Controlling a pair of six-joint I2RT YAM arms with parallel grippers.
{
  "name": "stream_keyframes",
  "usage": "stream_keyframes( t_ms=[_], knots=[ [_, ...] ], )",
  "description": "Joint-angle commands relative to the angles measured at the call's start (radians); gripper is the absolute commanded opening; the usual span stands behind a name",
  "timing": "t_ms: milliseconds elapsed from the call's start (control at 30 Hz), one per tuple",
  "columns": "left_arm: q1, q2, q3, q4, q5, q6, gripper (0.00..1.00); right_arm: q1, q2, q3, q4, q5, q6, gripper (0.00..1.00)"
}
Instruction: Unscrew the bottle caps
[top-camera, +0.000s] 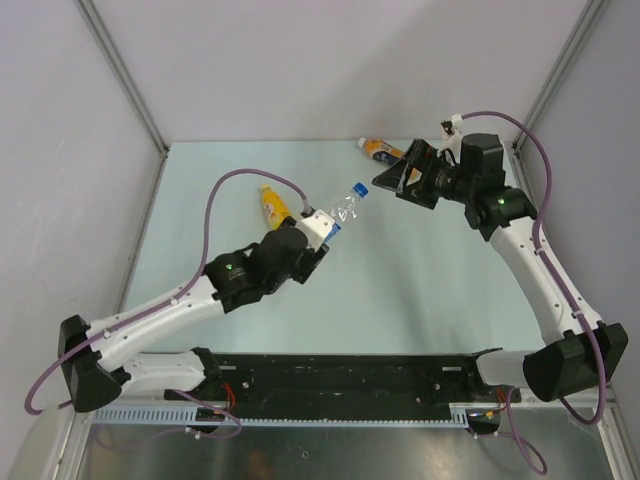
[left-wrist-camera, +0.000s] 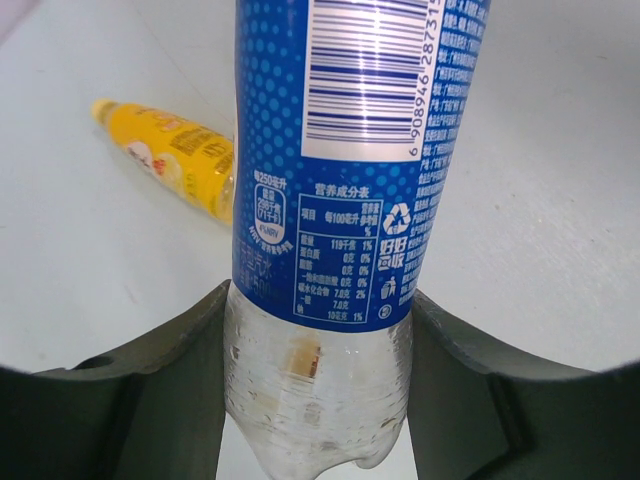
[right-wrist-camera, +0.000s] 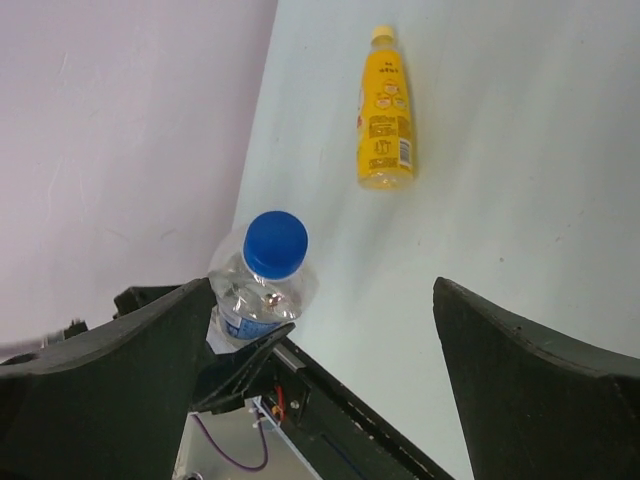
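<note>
Your left tool (top-camera: 326, 233) clamps the clear bottle (top-camera: 345, 211). Your right tool (right-wrist-camera: 320, 370) gapes empty near its blue cap (right-wrist-camera: 275, 243).

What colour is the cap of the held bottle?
Blue: the cap shows best in the right wrist view.

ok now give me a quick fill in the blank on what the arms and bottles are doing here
1. The left gripper is shut on the clear bottle, whose cap is ____.
2. The right gripper faces that cap with its jaws ____.
3. The yellow bottle lies on its ____ on the table, held by neither gripper.

Missing words: blue; open; side
</note>
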Motion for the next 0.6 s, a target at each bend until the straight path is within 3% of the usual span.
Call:
stream_keyframes(
  t_ms=[0, 233, 567],
  knots=[
    [-0.096, 0.047, 0.089, -0.009, -0.321, 0.006, 0.19, 0.012, -0.037, 0.010, 0.069, 0.009, 0.030, 0.95],
    [-0.167, 0.155, 0.150, -0.034, -0.476, 0.010, 0.11, 0.020, -0.022, 0.010, 0.064, -0.010, 0.036, 0.88],
    [-0.217, 0.205, 0.177, -0.036, -0.549, 0.017, 0.09, 0.029, 0.051, 0.010, 0.109, -0.068, 0.075, 0.72]
  ],
)
